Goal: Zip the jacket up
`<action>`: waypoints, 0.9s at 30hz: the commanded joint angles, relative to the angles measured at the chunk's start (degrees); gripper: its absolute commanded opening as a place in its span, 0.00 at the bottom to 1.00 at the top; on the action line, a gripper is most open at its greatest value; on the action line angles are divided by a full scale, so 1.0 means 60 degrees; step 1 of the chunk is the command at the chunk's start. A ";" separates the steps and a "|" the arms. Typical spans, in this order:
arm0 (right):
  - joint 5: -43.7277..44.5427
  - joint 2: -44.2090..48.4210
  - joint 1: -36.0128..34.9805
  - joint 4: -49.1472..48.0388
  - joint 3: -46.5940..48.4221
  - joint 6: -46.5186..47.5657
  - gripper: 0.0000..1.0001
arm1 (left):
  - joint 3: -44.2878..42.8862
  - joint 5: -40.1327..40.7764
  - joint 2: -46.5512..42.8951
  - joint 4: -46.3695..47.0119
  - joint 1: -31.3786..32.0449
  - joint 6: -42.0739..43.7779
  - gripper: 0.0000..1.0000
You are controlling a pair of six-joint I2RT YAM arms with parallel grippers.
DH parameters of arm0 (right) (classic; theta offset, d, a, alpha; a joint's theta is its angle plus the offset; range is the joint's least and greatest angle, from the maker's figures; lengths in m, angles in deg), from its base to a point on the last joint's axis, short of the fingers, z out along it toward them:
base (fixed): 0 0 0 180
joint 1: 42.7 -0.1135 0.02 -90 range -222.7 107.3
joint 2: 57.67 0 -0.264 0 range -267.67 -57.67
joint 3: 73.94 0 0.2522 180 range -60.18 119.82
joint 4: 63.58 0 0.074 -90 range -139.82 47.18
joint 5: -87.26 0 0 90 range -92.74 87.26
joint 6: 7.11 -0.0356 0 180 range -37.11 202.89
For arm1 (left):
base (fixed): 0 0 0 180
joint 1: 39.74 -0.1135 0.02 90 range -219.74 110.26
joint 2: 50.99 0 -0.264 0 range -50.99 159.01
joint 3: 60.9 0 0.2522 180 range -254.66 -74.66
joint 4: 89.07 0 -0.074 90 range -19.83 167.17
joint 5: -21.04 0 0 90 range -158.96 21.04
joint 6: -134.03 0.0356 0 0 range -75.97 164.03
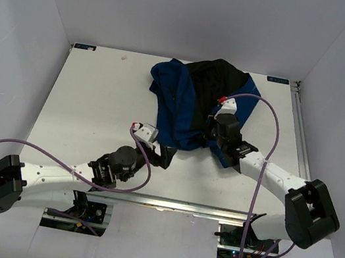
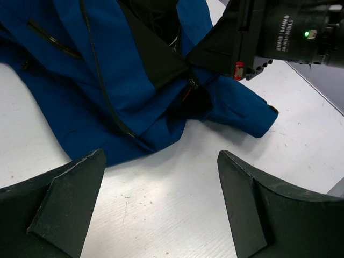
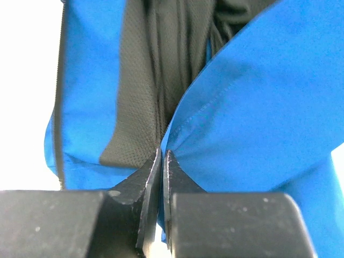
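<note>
The royal-blue jacket (image 1: 183, 104) with black lining lies crumpled at the back middle of the table, its front open. My right gripper (image 1: 215, 131) is shut on a fold of the jacket's blue edge (image 3: 226, 107) next to the black mesh lining (image 3: 137, 107). My left gripper (image 1: 164, 156) is open and empty, raised over the bare table just in front of the jacket's lower hem (image 2: 107, 145). The dark zipper line (image 2: 99, 80) runs down the blue panel in the left wrist view. The right gripper's body (image 2: 252, 32) shows there too, on the jacket.
White walls enclose the table (image 1: 97, 102) on three sides. A purple cable (image 1: 272, 133) loops above the right arm, another (image 1: 23, 143) beside the left arm. The table's near edge (image 1: 166, 201) runs beneath the arms.
</note>
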 commanded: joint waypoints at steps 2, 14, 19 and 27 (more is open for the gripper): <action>-0.1738 0.1157 0.0060 -0.1209 -0.1446 -0.0399 0.08 | -0.0348 -0.0584 0.0151 -0.0080 -0.0162 -0.0219 0.96; -0.2101 0.2735 0.0060 -0.2242 -0.3623 -0.0567 0.12 | -0.0644 -0.1361 0.0793 -0.0436 -0.0675 -0.0621 0.96; -0.1981 0.2789 0.0053 -0.2320 -0.3628 -0.0557 0.22 | -0.0798 -0.1354 0.1056 -0.0514 -0.0702 -0.0558 0.96; -0.1628 0.2936 0.0048 -0.2181 -0.3553 -0.0635 0.11 | -0.0874 -0.1445 0.1159 -0.0597 -0.0702 -0.0519 0.96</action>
